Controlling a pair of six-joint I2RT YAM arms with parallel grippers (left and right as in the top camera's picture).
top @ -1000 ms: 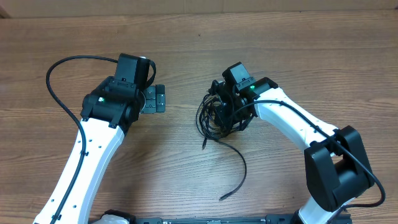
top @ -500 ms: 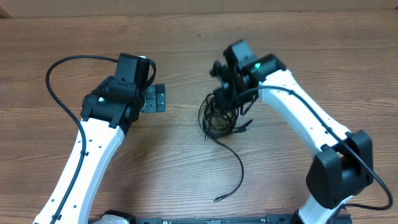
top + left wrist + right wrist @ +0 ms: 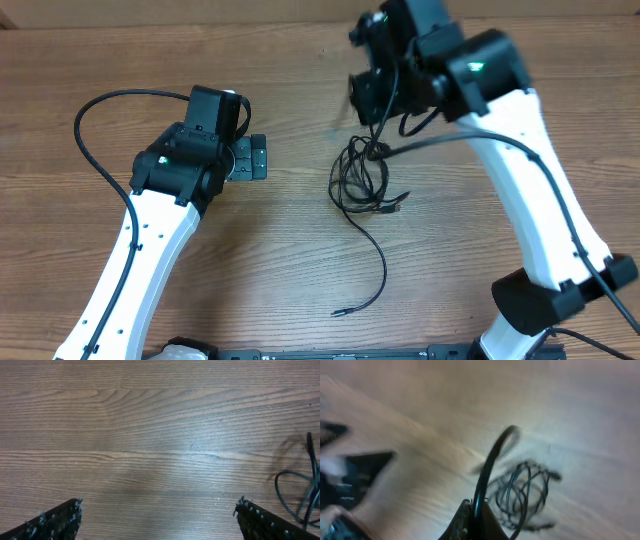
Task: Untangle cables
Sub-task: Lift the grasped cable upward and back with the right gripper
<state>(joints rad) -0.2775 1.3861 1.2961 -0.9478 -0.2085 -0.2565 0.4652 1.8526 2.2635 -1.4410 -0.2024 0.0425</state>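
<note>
Since a second ago right gripper (image 3: 372, 92) lifted and swung toward 12 o'clock, clamped on one strand of cables (image 3: 360, 185); clump drawn out longer and looser, so separation judged begun. Bundle mid-table (image 3: 300, 60), at 3 o'clock from left gripper (image 3: 256, 158), jaws wide, empty. Long axis 12–6, free tail pointing 7 o'clock

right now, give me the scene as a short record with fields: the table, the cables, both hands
table: wood grain
cables: tangled bundle, mostly resting on the table; one strand pulled upward; loose end trailing toward the robot's side
left hand: open, empty, apart from the cables
right hand: shut on the raised strand, above the bundle; its wrist view is blurred
</note>
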